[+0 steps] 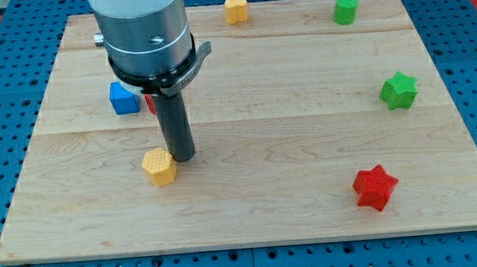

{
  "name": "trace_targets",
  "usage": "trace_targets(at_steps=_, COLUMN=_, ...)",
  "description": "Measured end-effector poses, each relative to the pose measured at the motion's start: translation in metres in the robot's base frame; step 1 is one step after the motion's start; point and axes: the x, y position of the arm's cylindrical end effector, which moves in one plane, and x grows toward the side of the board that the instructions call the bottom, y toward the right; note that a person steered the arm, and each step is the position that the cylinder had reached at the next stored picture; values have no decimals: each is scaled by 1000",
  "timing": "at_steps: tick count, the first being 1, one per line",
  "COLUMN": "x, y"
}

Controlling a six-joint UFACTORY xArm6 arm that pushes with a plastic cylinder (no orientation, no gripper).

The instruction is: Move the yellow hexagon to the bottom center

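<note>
The yellow hexagon sits at about 8 o'clock on the tabletop. My tip stands just beside it at its 2 o'clock, apparently touching. No end effector jaws exist; nothing is gripped. Step in hand: contact. To reach 6 o'clock, the tip probably must shift to the hexagon's 9 o'clock side. The wooden tabletop rests on blue pegboard.

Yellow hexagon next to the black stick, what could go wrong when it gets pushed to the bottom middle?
My tip sits at the upper right of the yellow hexagon, which lies left of centre. A push from this side would probably send it further left, not toward the bottom centre. A corner hit might also make it spin and slip off the tip. The board's bottom edge is not far below, so a long push could tip it off.
</note>
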Motion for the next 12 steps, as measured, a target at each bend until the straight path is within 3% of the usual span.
trace_targets(at_steps=3, x=-24, y=13)
trace_targets(at_steps=4, x=-11, y=13)
trace_targets(at_steps=5, x=-21, y=-36)
trace_targets(at_steps=6, x=-16, y=-85)
trace_targets(at_steps=7, x=24, y=-50)
trace_targets(at_steps=9, x=-39, y=-33)
trace_targets(at_steps=10, x=-20, y=-39)
trace_targets(at_steps=11, x=23, y=0)
trace_targets(at_steps=12, x=40, y=15)
